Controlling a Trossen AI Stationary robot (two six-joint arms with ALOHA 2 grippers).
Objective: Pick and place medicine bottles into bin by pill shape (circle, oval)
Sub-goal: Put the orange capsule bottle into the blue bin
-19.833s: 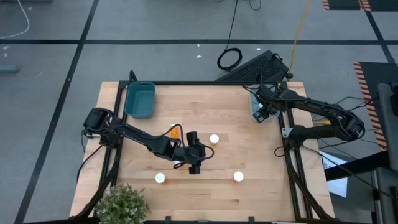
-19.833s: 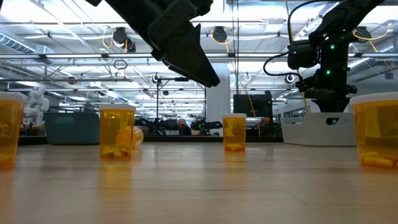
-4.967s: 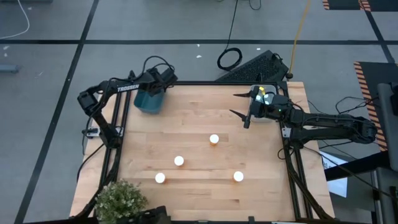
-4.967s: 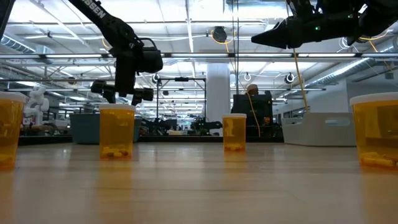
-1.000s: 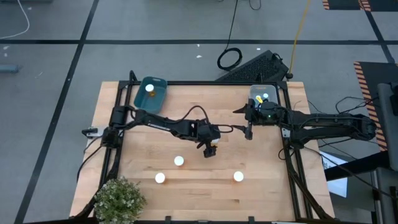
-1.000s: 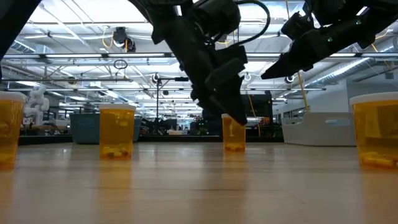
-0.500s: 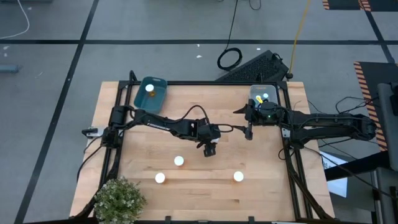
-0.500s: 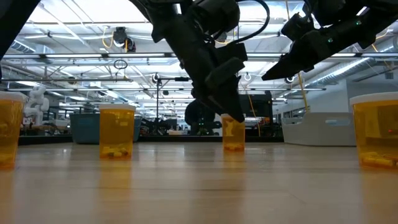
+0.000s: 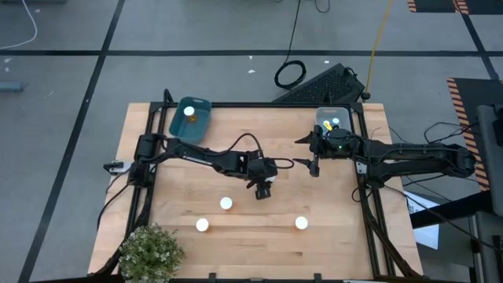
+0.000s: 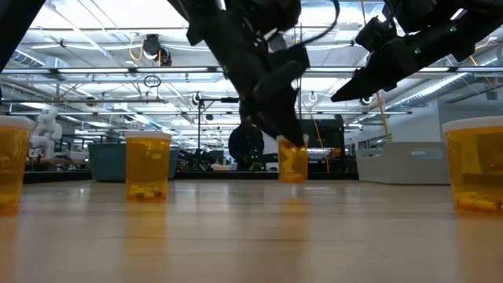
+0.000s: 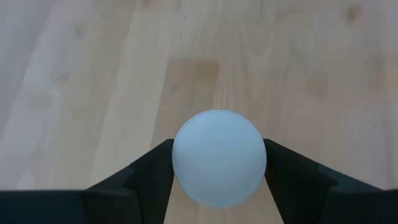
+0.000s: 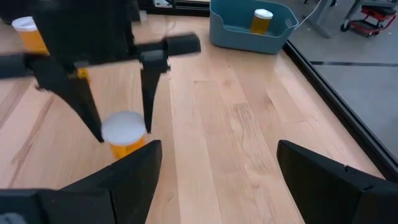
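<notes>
Flanking bottle (image 9: 266, 189): three others (upright)

Upright orange white-capped bottle (image 10: 293, 163) held just above the table.

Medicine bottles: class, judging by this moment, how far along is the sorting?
Done: one bottle stands in the teal bin. In hand: the left gripper is shut on a bottle, just lifted. Left: three bottles on the table. The right gripper hovers open.
</notes>
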